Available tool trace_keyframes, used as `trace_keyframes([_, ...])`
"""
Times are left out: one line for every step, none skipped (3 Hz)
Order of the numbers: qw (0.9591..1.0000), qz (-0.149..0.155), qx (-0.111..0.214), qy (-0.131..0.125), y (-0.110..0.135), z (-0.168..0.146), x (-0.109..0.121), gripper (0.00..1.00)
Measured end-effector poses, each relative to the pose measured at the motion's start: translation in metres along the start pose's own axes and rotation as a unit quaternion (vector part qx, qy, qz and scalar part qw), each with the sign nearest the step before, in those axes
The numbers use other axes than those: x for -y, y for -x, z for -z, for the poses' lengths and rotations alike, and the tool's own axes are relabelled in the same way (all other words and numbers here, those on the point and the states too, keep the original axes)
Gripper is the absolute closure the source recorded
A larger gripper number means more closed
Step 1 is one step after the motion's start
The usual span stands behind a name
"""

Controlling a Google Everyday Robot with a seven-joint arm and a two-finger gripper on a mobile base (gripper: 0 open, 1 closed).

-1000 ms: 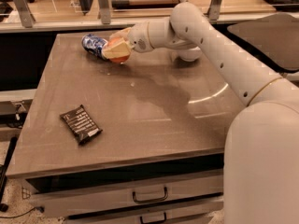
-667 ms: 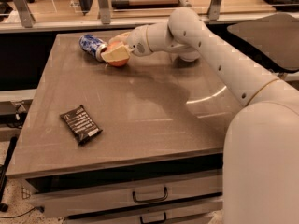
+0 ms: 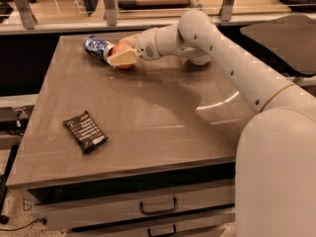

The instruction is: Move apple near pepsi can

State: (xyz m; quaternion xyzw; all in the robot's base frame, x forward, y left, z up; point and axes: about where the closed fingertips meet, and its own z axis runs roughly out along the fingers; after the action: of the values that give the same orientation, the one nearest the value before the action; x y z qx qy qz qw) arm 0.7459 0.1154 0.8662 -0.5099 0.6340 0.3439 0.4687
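The blue pepsi can [image 3: 96,47] lies on its side at the far left of the grey table [image 3: 163,117]. The orange-red apple [image 3: 120,50] sits right next to the can's right end, low at the table surface. My gripper [image 3: 122,56] is at the apple, reaching in from the right. Its cream fingers [image 3: 123,59] are open around the apple and cover most of it. Whether the apple touches the can cannot be told.
A dark rectangular snack wrapper [image 3: 85,131] lies at the front left of the table. A white rounded object [image 3: 197,59] is partly hidden behind my arm at the back. Drawers with handles [image 3: 158,206] are below the front edge. A railing runs behind the table.
My gripper has moved the apple a little left and down, closer to the can and to the table surface. The can has shifted slightly left; the wrapper has not moved.
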Motion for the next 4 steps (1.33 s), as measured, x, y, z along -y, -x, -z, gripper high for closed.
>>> trace_keyframes([1.0, 0.001, -0.001, -0.001, 0.0, 0.004, 0.004, 0.0])
trace_keyframes([1.0, 0.002, -0.001, -0.002, 0.001, 0.006, 0.004, 0.0])
trace_keyframes([0.9994, 0.023, 0.01, -0.026, 0.015, 0.06, 0.01, 0.0])
trace_keyframes([0.9908, 0.07, 0.023, -0.114, 0.049, 0.196, 0.002, 0.0])
